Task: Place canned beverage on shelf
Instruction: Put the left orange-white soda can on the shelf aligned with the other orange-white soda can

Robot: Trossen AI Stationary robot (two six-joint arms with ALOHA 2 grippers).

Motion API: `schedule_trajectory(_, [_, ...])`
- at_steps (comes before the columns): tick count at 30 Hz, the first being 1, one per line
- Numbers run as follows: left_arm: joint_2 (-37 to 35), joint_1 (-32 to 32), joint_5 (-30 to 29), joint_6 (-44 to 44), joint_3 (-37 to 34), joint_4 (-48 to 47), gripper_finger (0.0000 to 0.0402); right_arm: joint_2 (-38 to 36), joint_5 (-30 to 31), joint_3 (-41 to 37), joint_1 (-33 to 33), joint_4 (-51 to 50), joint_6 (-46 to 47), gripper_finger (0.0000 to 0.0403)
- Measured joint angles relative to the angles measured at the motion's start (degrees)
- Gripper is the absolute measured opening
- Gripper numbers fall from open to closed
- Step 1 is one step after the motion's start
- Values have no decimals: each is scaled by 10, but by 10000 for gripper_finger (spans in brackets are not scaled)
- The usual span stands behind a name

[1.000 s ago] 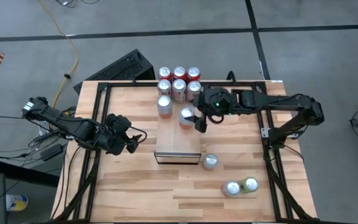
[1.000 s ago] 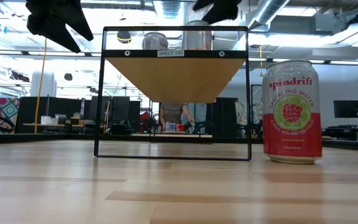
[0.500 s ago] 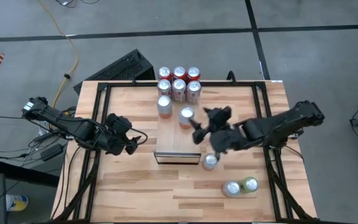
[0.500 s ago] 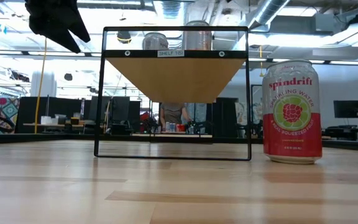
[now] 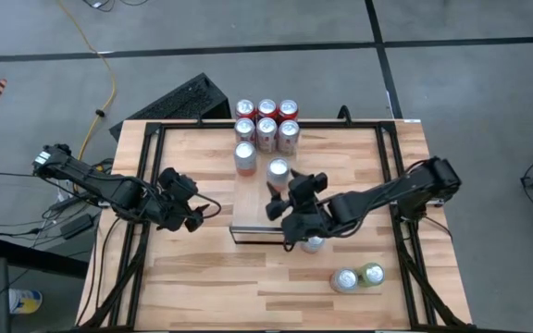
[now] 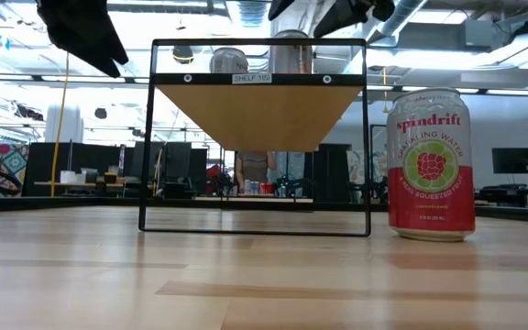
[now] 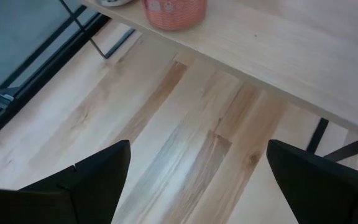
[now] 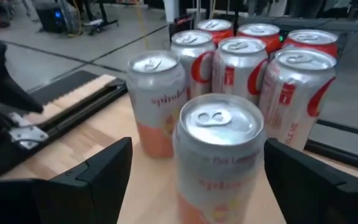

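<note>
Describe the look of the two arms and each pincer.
Both arms are dark, near black, built of slim jointed segments with bulkier housings at the wrists. The left pincer and right pincer each end in two broad, flat, matte black fingers. Thin black cables loop beside the left wrist. No markings show.

Shelf (image 5: pixel 257 208) front half bare

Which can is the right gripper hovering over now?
Start at the shelf in the table's middle. On its top stands one upright Spindrift can, just in front of the open right gripper. Of the cans up there, it stands nearest the shelf's front edge.
</note>
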Motion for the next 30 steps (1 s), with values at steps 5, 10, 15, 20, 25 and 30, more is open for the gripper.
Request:
schedule_trajectory(5, [0, 0, 0, 3, 0, 0, 363, 0, 7, 0, -20, -1, -14, 338])
schedule_trajectory(10, [0, 0, 0, 11, 0, 0, 363, 0, -60, 0, -49, 3, -47, 338])
schedule_trajectory(15, [0, 0, -1, 11, 0, 0, 363, 0, -84, 0, -65, 3, -51, 339])
schedule_trajectory(20, [0, 0, -5, 11, 0, -1, 363, 0, -84, 0, -76, 1, -51, 338])
schedule_trajectory(25, [0, 0, -7, 10, 0, -6, 363, 10, -87, 0, -82, 7, -51, 332])
schedule_trajectory(30, [0, 0, -7, 10, 0, -10, 363, 25, -134, 2, -94, 26, -43, 310])
